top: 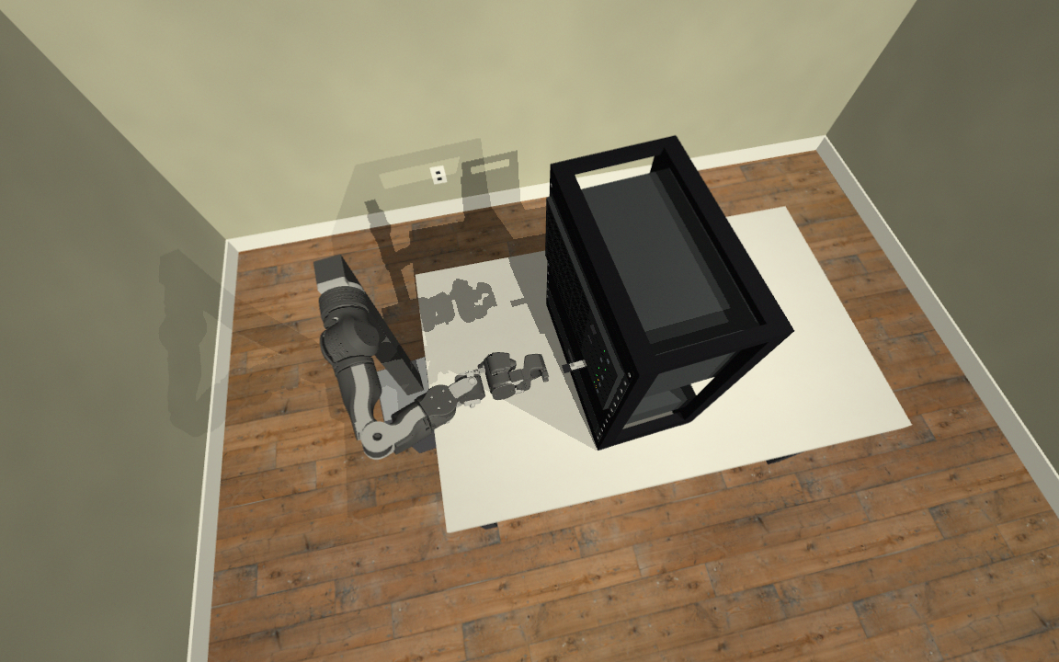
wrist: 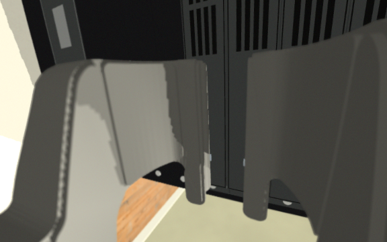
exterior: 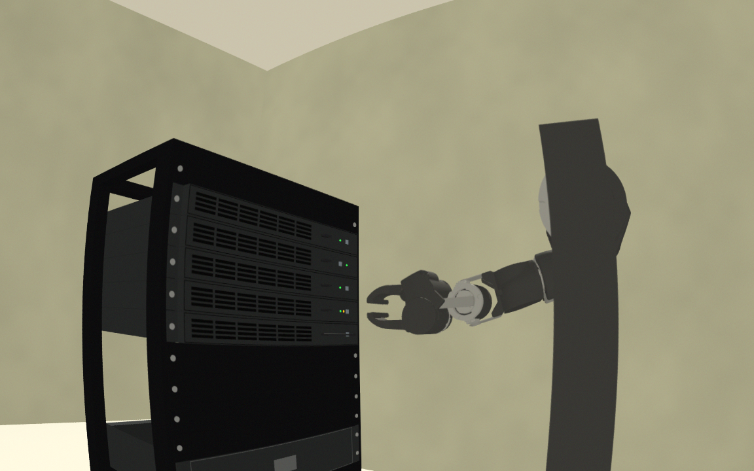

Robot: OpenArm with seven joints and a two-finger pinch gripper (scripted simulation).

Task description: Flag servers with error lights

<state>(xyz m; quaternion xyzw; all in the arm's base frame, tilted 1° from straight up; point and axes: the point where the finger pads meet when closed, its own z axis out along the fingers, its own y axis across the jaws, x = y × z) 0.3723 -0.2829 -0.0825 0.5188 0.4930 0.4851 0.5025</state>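
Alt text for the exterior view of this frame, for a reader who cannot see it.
A dark robot arm reaches from the right, its nearly shut, empty hand just short of the front right edge of a black server rack. Five stacked servers fill the rack's upper half, with small green lights near their right ends.
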